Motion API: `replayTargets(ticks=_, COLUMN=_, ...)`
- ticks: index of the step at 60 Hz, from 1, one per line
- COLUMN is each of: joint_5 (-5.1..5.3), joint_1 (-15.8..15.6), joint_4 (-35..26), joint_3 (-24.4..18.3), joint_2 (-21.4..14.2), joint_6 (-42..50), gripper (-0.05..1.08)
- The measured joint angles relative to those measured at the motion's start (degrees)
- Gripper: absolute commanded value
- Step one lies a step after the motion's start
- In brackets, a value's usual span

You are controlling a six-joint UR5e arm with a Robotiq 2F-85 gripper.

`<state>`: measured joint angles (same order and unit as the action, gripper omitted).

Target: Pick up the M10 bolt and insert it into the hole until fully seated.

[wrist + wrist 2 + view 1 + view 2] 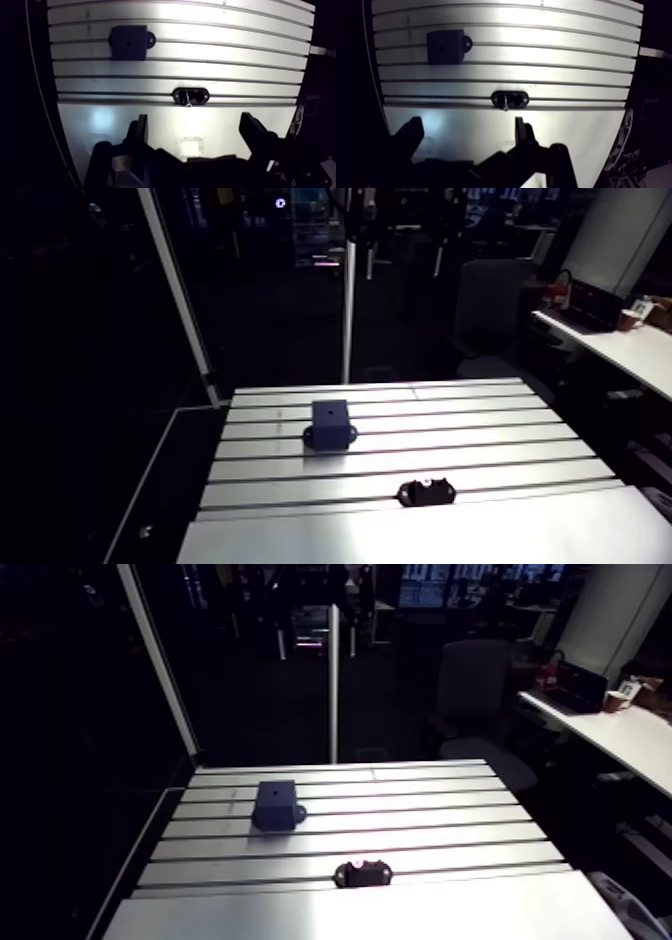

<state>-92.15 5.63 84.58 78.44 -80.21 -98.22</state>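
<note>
The slotted aluminium tabletop [500,528] carries two dark things. A squat, dark-blue block [329,424] stands on the ribbed middle of the surface, with a small lug at its base on either side. In the wrist view a small round hole shows in the block's face.

Nearer the arm lies a low black oval holder [427,492], straddling the last slot where the ribs give way to the smooth plate. The M10 bolt [186,97] rests in this holder and shows only as a thin bright sliver with a pale glint on it. Holder and block are well apart.

In the wrist view the end effector [194,120] hovers over the smooth plate with its two dark fingers [255,132] spread wide and nothing between them. The holder sits just ahead of that gap, and the block is farther off to one side.
</note>
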Motion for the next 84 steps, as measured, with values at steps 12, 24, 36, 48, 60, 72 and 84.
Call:
replayTargets(ticks=12, joint_5=0.91, joint_1=-1.46, joint_4=1.49, joint_3=2.95, joint_2=-3.60, joint_6=0.74, gripper=0.01)
replayTargets(ticks=24, joint_5=1.86, joint_1=-3.09, joint_4=3.10, joint_3=6.24, joint_2=-7.47, joint_6=1.54, gripper=0.01)
replayTargets(ticks=36, joint_5=2.55, joint_1=-4.42, joint_4=4.45, joint_3=9.27, joint_2=-10.75, joint_6=2.28, gripper=0.01)
replayTargets(ticks=48, joint_5=2.42, joint_1=-4.56, joint_4=4.77, joint_3=10.22, joint_2=-11.67, joint_6=2.45, gripper=0.01)
replayTargets(ticks=60, joint_5=2.34, joint_1=-3.22, joint_4=4.46, joint_3=10.19, joint_2=-11.79, joint_6=2.29, gripper=0.01)
replayTargets(ticks=72, joint_5=1.65, joint_1=-1.38, joint_4=3.48, joint_3=9.77, joint_2=-11.57, joint_6=1.99, gripper=0.01)
replayTargets(ticks=84, joint_5=1.27, joint_1=-0.46, joint_4=2.43, joint_3=9.56, joint_2=-11.21, joint_6=1.14, gripper=0.01)
